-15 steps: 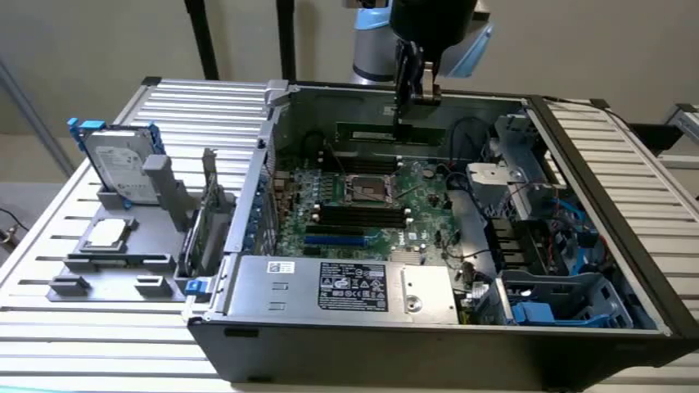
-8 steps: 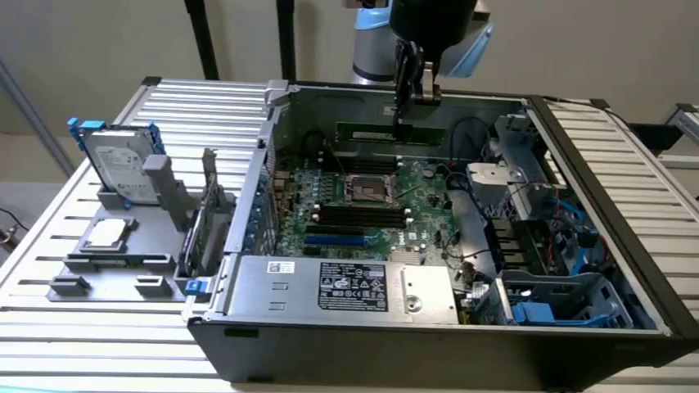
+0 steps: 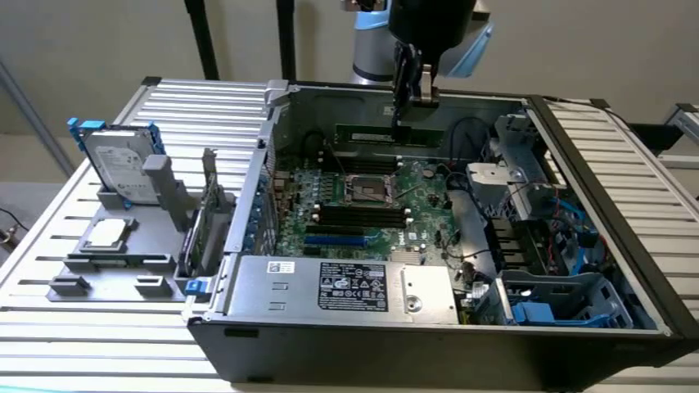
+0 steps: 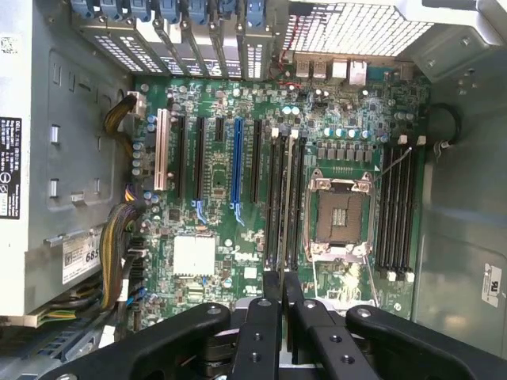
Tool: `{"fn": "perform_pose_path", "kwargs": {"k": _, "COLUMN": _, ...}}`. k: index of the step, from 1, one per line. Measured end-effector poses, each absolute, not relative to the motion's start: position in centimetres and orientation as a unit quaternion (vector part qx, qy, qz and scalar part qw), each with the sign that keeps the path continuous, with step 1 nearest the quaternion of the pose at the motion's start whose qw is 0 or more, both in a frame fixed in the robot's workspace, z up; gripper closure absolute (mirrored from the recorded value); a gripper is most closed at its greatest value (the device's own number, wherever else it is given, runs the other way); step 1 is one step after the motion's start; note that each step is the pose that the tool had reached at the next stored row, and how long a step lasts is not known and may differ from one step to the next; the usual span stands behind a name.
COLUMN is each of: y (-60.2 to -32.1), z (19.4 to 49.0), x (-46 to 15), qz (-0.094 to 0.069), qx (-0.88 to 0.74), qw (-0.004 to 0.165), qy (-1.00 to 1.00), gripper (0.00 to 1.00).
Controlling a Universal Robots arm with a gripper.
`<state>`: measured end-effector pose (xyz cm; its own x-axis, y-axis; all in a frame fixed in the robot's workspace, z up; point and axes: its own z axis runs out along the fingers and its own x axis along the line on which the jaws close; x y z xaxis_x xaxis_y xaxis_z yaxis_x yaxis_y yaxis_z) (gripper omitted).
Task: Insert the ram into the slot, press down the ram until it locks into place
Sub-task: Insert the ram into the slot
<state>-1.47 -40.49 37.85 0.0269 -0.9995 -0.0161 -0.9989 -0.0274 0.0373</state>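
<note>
The pincer [image 4: 281,309] is closed narrow on the ram [image 3: 388,133], a thin green stick held edge-down and lined up lengthwise with the black memory slots [image 4: 273,206] beside the processor socket [image 4: 341,218] (probably so it can go straight in). The arm comes down from above the open computer case [image 3: 611,164], with the pincer pointing straight down and the ram apparently hovering clear of the board.
</note>
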Motion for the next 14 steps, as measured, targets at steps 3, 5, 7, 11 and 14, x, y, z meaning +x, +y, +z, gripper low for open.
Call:
{"fn": "perform_pose_path", "kwargs": {"k": 3, "y": -40.5, "z": 37.3, "x": -1.6, "qz": -0.019, "qx": 0.717, "qw": 0.008, "qy": -0.697, "gripper": 0.87}}
{"fn": "perform_pose_path", "kwargs": {"k": 5, "y": -40.5, "z": 36.9, "x": -1.8, "qz": -0.019, "qx": 0.716, "qw": 0.008, "qy": -0.697, "gripper": 0.87}}
{"fn": "perform_pose_path", "kwargs": {"k": 7, "y": -40.5, "z": 36.6, "x": -1.9, "qz": -0.019, "qx": 0.716, "qw": 0.008, "qy": -0.697, "gripper": 0.87}}
{"fn": "perform_pose_path", "kwargs": {"k": 11, "y": -40.5, "z": 35.8, "x": -2.2, "qz": -0.019, "qx": 0.716, "qw": 0.008, "qy": -0.697, "gripper": 0.87}}
{"fn": "perform_pose_path", "kwargs": {"k": 14, "y": -40.5, "z": 35.3, "x": -2.5, "qz": -0.019, "qx": 0.716, "qw": 0.008, "qy": -0.697, "gripper": 0.87}}
